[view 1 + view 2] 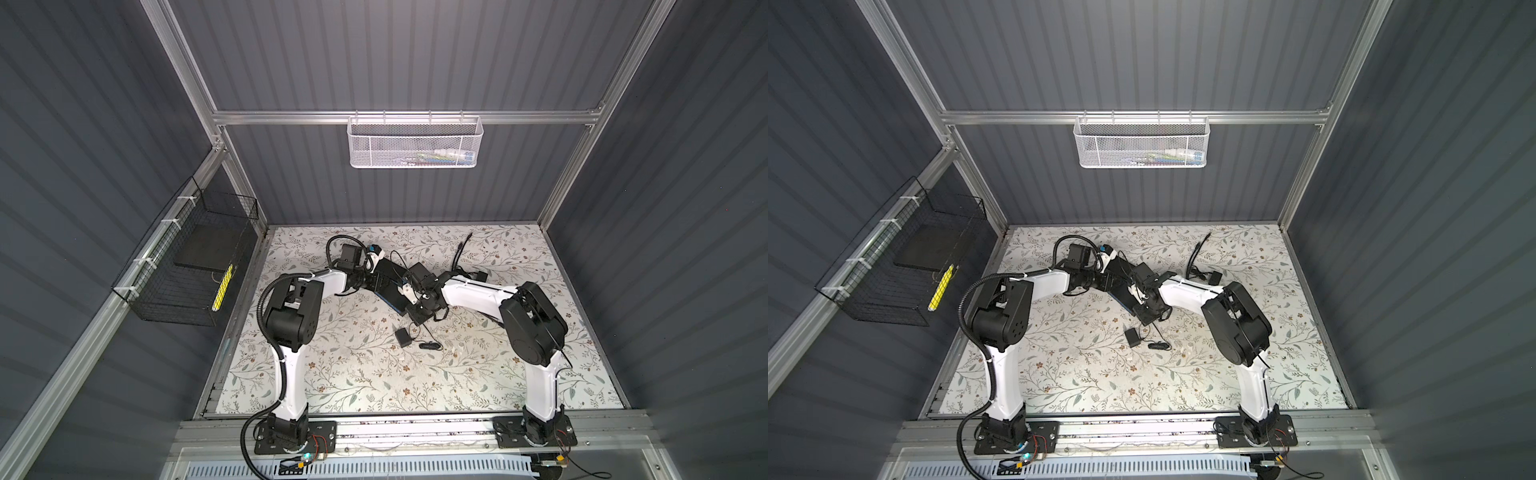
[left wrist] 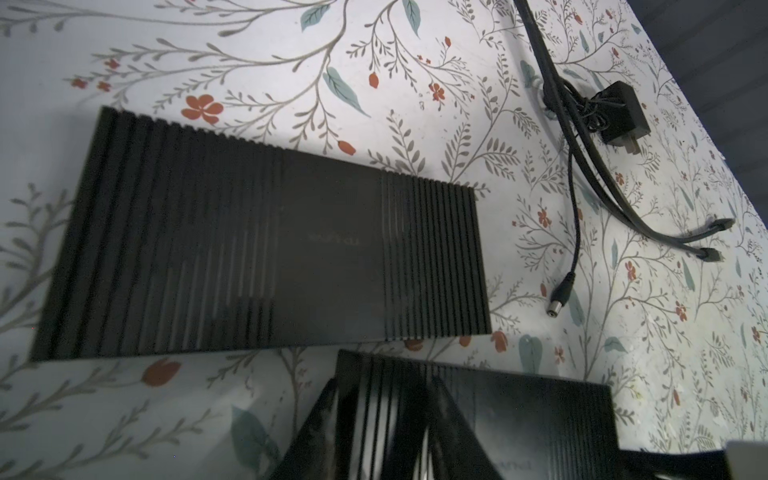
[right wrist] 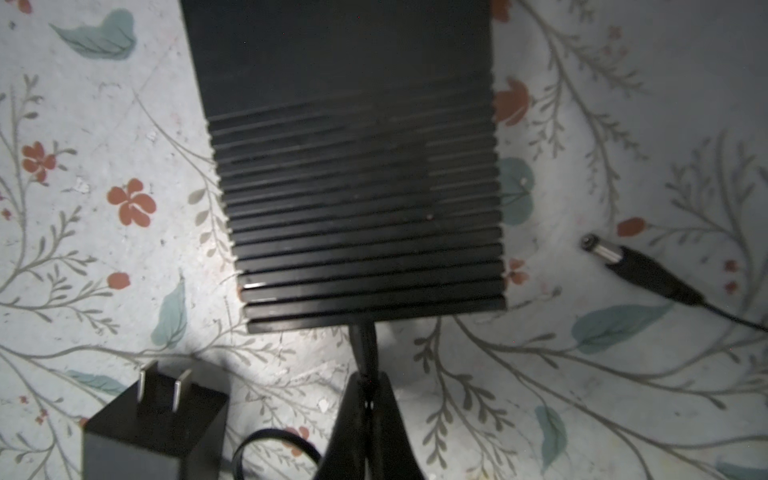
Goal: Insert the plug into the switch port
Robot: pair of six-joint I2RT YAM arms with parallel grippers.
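The switch, a flat black ribbed box (image 3: pixel 353 187) with a blue long edge (image 1: pixel 392 297), lies mid-table in both top views. My left gripper (image 2: pixel 382 386) is open over its ribbed top, at the far end. At the box's near short end, my right gripper (image 3: pixel 368 380) is shut on the plug (image 3: pixel 363 345), a thin black barrel. The plug's front end meets that short side. The switch port is hidden under the box's edge.
A second black ribbed box (image 2: pixel 266 249) lies beside the switch. A black wall adapter (image 3: pixel 153 428) with two prongs sits by my right gripper. A loose barrel plug (image 3: pixel 615 257) lies on the floral mat. Another adapter (image 2: pixel 623 118) and cables (image 1: pixel 459 253) lie further back.
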